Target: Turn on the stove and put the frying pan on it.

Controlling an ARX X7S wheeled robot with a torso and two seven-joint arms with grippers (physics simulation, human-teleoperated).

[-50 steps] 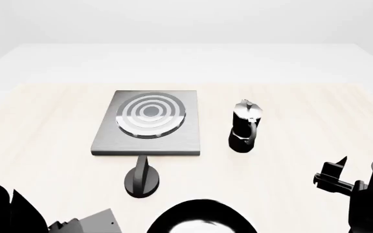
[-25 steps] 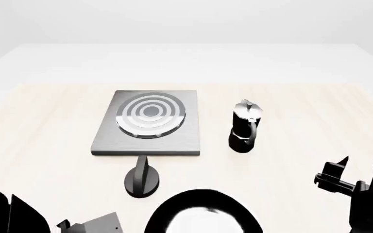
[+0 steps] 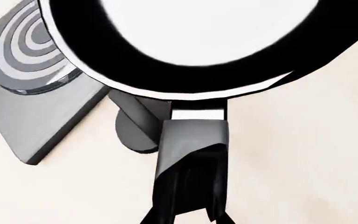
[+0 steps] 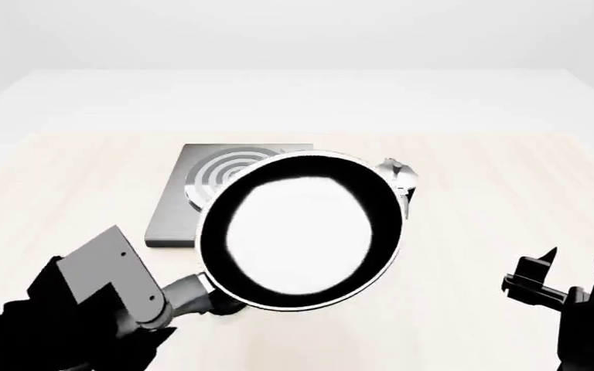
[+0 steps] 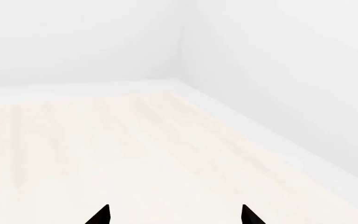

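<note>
Nearest me, my left pincer (image 4: 189,297) is pinching the frying pan's handle (image 3: 188,149), and I am holding the frying pan (image 4: 299,230) up off the desk (image 4: 503,193), its pale inside facing my head camera. My right pincer (image 5: 174,215) is hanging low at the right with its two tips spread, gripping nothing. Farther out, the pan is covering the knob (image 3: 135,133) and much of the stove (image 4: 173,212) and the moka pot (image 4: 405,179)
</note>
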